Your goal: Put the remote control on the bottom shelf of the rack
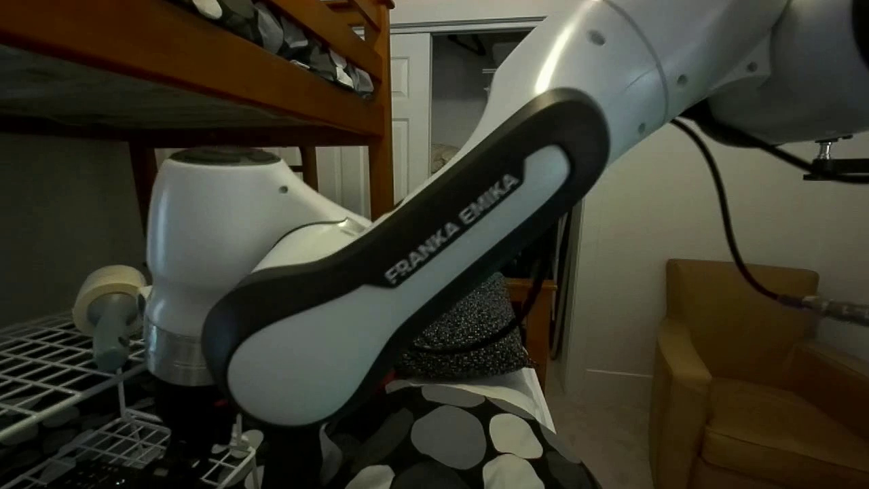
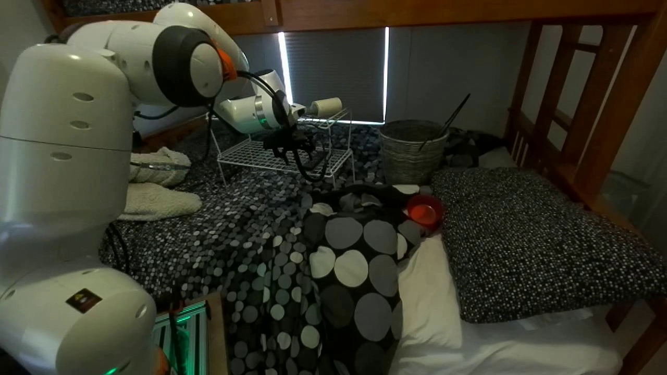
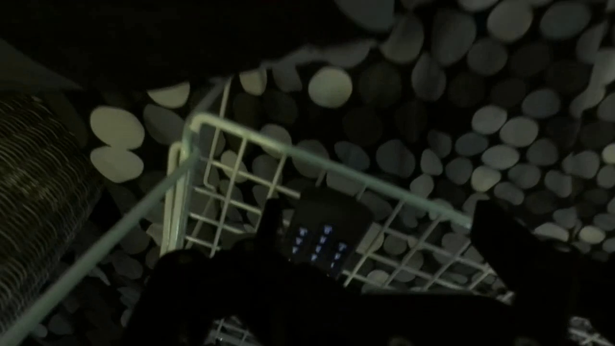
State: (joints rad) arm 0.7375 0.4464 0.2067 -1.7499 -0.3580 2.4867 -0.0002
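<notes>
The rack is white wire grid, with an upper shelf (image 1: 41, 384) and a lower shelf (image 1: 139, 435) in an exterior view; it also stands on the bed in an exterior view (image 2: 260, 156). In the wrist view the remote control (image 3: 334, 211), dark with rows of lit-looking buttons, lies on the rack's grid (image 3: 403, 192) near its edge tube. My gripper (image 3: 378, 211) is open, one finger close beside the remote's left side, the other well apart at right. The remote's lower end is hidden behind the gripper. The gripper (image 2: 297, 148) is low at the rack, over its lower shelf, in an exterior view.
A cream roll with a handle (image 1: 112, 292) is on the upper shelf, close to the arm. A woven basket (image 2: 411, 156) stands beside the rack. A red bowl (image 2: 424, 211), a pillow (image 2: 536, 245) and light towels (image 2: 156, 200) lie on the bed. A wooden bunk frame (image 1: 326, 102) hangs overhead.
</notes>
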